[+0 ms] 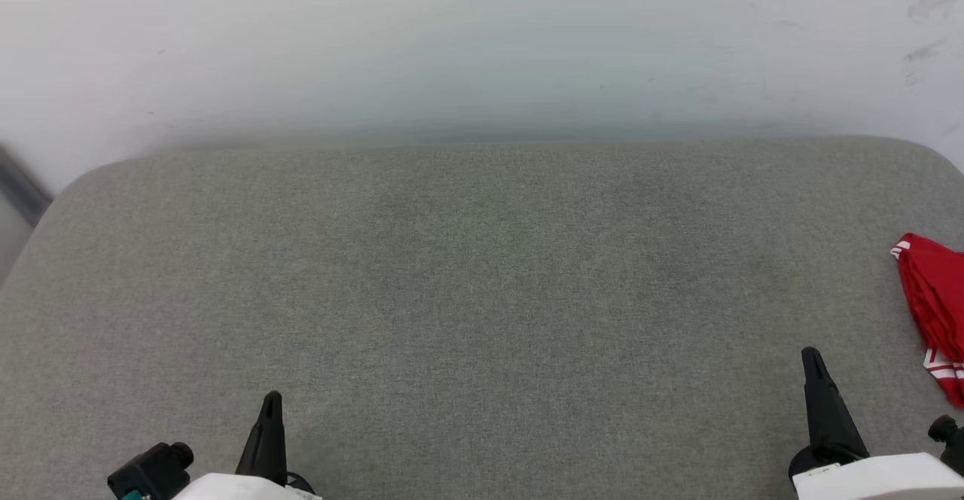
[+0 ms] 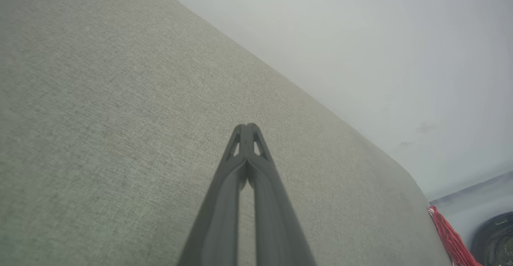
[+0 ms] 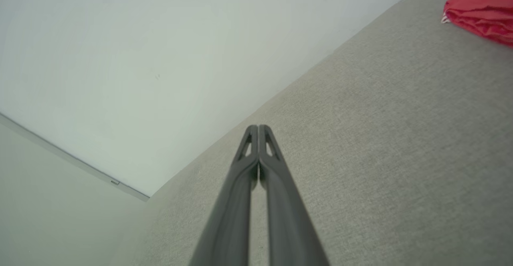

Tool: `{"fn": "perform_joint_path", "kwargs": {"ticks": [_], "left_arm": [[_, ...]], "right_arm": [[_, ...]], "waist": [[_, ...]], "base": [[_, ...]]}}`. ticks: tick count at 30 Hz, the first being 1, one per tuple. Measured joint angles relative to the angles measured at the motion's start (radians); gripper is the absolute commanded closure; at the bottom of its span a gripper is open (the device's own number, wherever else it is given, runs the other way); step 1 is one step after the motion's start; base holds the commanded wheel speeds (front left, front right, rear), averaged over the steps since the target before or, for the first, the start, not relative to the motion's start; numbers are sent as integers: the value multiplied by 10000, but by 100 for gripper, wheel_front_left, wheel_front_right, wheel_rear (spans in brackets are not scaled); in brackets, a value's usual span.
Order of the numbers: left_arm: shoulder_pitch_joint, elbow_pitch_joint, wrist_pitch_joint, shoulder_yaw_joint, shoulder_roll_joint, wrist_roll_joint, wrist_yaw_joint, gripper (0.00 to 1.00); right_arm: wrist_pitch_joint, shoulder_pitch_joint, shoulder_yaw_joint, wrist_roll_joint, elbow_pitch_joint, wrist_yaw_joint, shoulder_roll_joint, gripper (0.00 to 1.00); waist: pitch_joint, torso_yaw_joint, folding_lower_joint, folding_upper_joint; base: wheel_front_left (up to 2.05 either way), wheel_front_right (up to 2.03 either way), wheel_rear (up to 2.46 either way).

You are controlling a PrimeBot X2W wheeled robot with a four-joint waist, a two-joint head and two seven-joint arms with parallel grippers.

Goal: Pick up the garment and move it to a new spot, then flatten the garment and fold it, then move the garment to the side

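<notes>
Over the near edge of the grey upholstered cushion (image 1: 482, 274), the right gripper (image 1: 812, 358) has its two dark fingers pressed tip to tip, with nothing between them. The left gripper (image 1: 271, 402), well apart toward the near left corner, is pinched together the same way and holds nothing. The red jersey (image 1: 936, 297) lies bunched at the cushion's right edge, beyond and to the right of the right gripper and apart from it, with red-and-white striped trim showing. A pale, lightly scuffed wall (image 1: 482, 48) rises just behind the far edge. Both white forearms come in from the near side, with fingers pointing toward the wall and slanting low over the woven fabric.
</notes>
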Motion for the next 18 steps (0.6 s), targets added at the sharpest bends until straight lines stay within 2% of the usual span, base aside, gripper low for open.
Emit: {"fn": "perform_joint_path", "kwargs": {"ticks": [2,5,18], "left_arm": [[-86,25,75,13,6,-305,-17,100],[-292,132,276,73,33,-1325,-155,100],[-636,364,637,232,46,-3032,-357,100]], "right_arm": [[65,-58,-4,297,50,-2,-8,100],[278,-246,-31,1202,198,-2,-27,100],[667,-595,-86,2759,426,-2,-48,100]], "waist": [[2,-5,0,0],[9,-20,0,0],[23,-49,0,0]], "base": [[0,0,0],[0,0,0],[0,0,0]]}}
